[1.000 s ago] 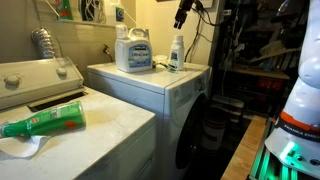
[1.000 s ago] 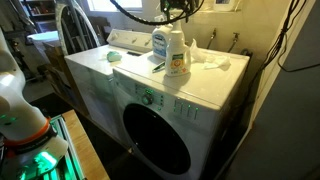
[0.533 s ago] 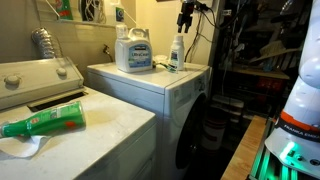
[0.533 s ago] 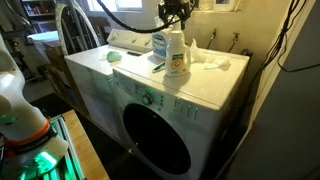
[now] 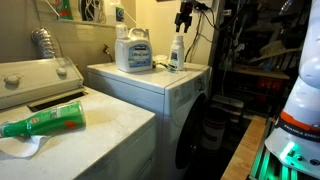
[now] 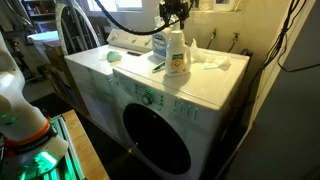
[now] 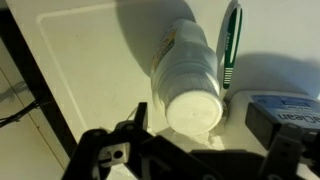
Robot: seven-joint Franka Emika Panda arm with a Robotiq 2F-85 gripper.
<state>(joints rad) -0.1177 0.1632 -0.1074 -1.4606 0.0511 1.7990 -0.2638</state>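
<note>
Gripper [image 7: 212,140], seen in the wrist view with jaws apart, hangs over the white cap [image 7: 193,110] of the bottle [image 7: 188,70] without touching it. The bottle stands upright on the white surface [image 6: 205,88], just beside a green stick [image 7: 230,45] and a jug [image 5: 133,48]. Since one second earlier the gripper [image 5: 183,24] has shifted slightly to sit above the cap. The gripper has still moved slightly over the last half-second.

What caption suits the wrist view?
Open gripper above a white-capped bottle, green pen-like item beside it, on a white appliance top.
</note>
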